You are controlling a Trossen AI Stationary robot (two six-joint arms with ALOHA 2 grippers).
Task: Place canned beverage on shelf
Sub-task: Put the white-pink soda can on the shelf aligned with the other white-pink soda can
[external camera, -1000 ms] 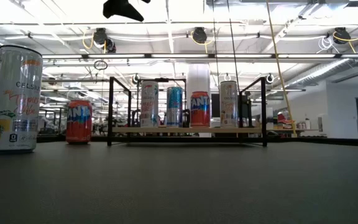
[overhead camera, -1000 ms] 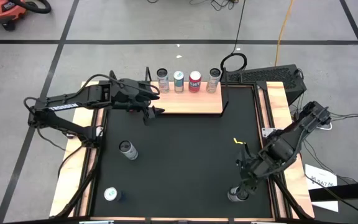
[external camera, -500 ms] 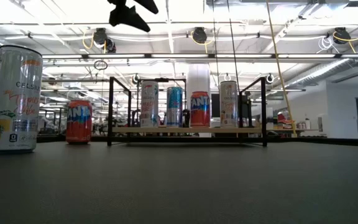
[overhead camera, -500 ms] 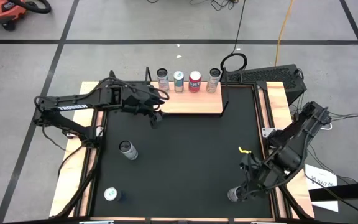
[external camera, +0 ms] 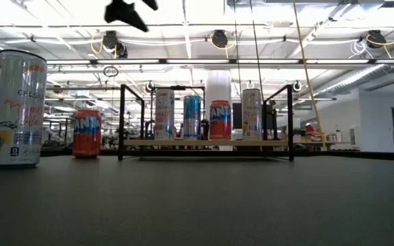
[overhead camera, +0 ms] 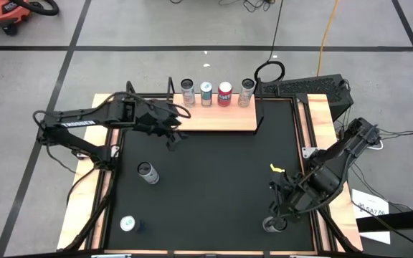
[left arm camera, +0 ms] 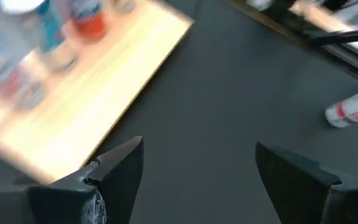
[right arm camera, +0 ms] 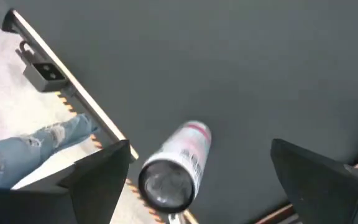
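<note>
With four cans lined along the shelf at the table's far edge, the empty, open left gripper has drifted off it, while the right gripper, open, has returned above the near-right-corner can

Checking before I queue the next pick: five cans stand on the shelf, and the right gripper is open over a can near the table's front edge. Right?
Not quite: the high view shows four cans on the shelf, not five. The rest holds: the right gripper is open over the front-edge can.
</note>
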